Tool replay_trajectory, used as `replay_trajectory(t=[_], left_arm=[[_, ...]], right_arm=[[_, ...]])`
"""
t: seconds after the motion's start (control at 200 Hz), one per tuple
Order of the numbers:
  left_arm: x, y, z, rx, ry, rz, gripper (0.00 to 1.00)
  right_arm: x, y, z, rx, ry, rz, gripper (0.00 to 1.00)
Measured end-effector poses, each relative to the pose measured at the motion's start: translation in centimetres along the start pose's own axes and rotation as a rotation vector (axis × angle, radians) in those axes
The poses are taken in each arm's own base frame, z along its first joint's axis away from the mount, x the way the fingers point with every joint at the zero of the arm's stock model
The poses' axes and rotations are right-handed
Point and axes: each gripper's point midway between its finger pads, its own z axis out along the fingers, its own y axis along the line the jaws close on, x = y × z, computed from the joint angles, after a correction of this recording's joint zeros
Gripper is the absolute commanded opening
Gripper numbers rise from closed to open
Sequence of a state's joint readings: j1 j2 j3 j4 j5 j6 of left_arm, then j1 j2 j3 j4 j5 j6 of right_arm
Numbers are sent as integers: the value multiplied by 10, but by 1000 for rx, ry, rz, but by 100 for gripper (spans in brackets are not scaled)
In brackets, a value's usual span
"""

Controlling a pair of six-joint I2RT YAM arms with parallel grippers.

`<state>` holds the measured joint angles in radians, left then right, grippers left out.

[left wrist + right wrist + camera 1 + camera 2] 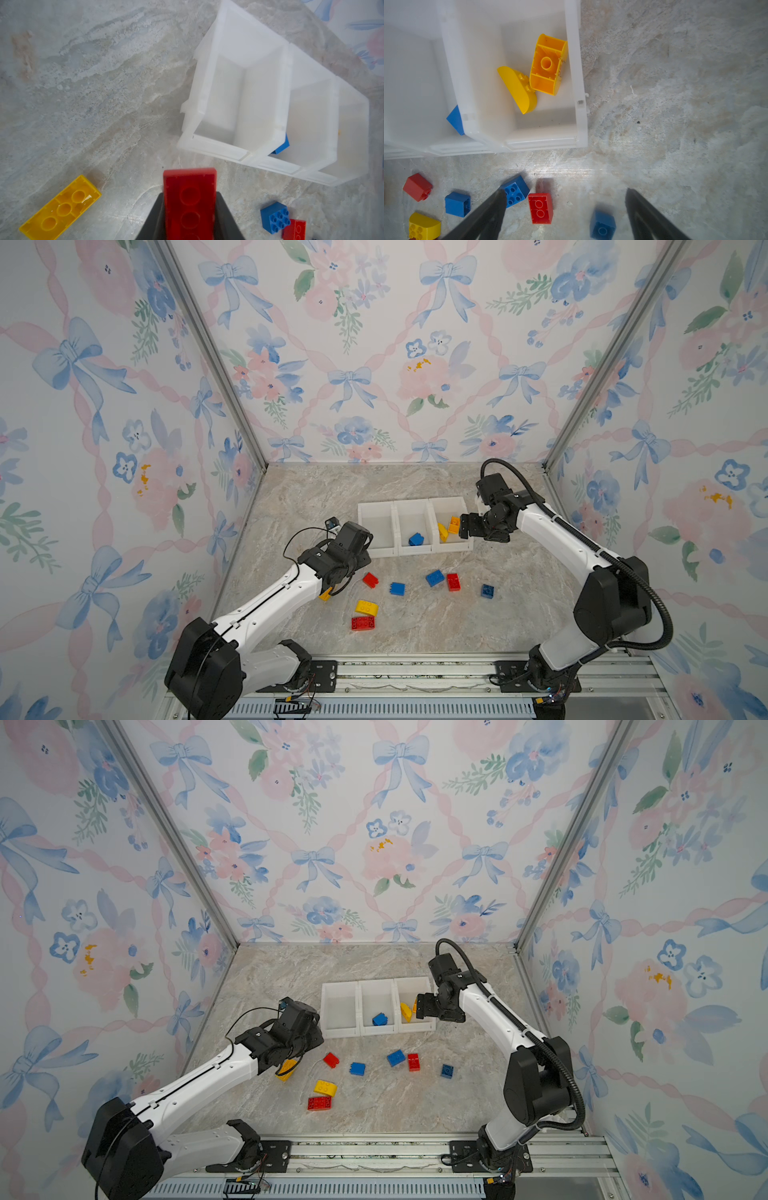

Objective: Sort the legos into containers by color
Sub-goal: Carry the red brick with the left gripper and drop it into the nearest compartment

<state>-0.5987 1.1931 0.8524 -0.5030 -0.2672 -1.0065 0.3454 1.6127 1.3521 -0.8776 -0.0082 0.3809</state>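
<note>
My left gripper point(189, 196) is shut on a long red lego point(189, 199), held above the table just short of the left container point(218, 108), which has nothing in it. The three white containers point(415, 551) stand in a row. The middle one holds a blue lego point(415, 539); the right one holds two yellow legos point(518, 89) point(548, 64). My right gripper point(565, 192) hangs open and holds nothing at the right container's near right corner point(465, 526). Loose legos lie in front: red point(370, 579), blue point(397, 588), blue point(434, 578), red point(453, 582), dark blue point(487, 590).
A curved yellow lego point(366, 607) and a flat red one point(363, 622) lie nearer the front. A long yellow lego point(60, 209) lies partly under my left arm. Wallpapered walls close in the marble table point(316, 497) on three sides.
</note>
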Motion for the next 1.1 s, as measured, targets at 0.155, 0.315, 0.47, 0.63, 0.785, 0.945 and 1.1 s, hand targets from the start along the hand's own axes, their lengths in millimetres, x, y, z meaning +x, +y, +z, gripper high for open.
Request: replay_trajectory(t=[0.155,0.315,0.47,0.63,0.785,0.945,1.1], left_arm=[[-25,-28,-2,22,-49,34,18],[-33,-46,15,0,-38,97,17],[-32,-59,39,-10,-18,160,16],[-28,-70,67,-19,8,206,15],[-20,-68,88,-44,35,240,15],[-21,-61,102,-62,44,250,16],[-22,-51,116,-86,54,256,26]], right_arm=[[1,-3,-2,1,-4,14,94],[5,-8,-4,3,-6,34,94],[8,-13,-14,-1,-30,56,95],[12,-17,-22,-6,-46,71,95],[16,-18,-24,-8,-50,80,95],[18,-19,-23,-6,-44,85,96],[19,-19,-23,-5,-43,87,96]])
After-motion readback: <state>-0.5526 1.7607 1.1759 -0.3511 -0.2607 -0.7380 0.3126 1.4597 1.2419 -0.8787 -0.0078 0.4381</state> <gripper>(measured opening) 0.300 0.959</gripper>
